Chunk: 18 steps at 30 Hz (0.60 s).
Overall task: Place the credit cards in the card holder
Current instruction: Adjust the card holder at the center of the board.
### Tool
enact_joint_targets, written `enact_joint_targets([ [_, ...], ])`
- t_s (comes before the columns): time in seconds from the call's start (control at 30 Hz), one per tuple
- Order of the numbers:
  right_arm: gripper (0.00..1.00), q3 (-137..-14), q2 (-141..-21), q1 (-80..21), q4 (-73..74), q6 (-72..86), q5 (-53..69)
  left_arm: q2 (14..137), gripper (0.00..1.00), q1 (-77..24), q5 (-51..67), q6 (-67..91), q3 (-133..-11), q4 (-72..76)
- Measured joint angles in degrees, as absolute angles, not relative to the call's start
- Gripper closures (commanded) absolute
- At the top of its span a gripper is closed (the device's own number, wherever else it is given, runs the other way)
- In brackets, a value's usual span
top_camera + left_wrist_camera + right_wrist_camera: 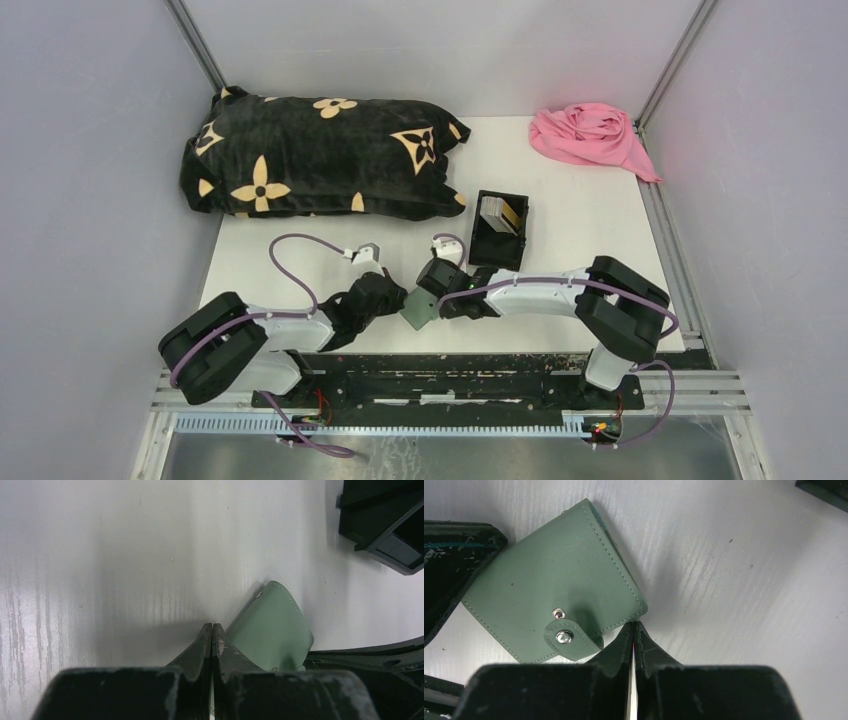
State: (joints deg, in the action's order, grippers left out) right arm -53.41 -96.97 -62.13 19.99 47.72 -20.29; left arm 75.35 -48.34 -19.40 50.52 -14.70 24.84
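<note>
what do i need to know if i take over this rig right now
Left gripper: shut, tips against one edge of the card holder; whether it pinches that edge cannot be told.
Right gripper: shut, tips at the holder's opposite corner; same doubt.
Card holder: between the two grippers at the near side of the table, folded shut.
Credit cards: stacked in the black box, farther back, beyond the right gripper.
Done: no card is in the holder.
Left: open the holder, fetch the cards from the box, slot them in.
</note>
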Motion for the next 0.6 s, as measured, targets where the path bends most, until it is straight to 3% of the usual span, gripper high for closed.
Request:
enact_joint_targets([
  [0.6, 0.96, -59.96, -102.43, -55.66, 19.40, 43.13, -14.94, 78.06, 0.97, -47.72, -20.14, 52.69, -15.59, 26.68],
])
